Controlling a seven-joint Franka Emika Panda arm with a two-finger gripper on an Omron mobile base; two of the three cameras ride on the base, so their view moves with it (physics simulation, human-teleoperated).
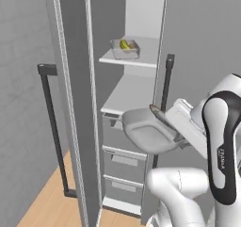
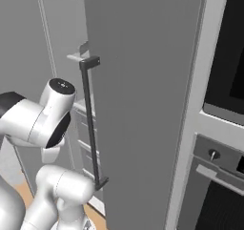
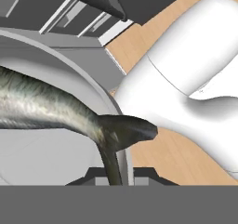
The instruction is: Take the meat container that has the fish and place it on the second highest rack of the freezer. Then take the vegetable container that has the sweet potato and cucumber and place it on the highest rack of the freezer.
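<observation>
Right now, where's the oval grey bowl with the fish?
In the left base view the shallow oval light grey bowl hangs tilted from the end effector, before the tall grey freezer, level with its top drawer, below both pale shelves.

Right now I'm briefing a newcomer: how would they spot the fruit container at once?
Find the freezer, the tall grey cabinet with its door open. The fruit container sits on its highest pale shelf: a straight-walled rectangular tray holding something yellow-green, unlike the oval meat container held lower down.
</observation>
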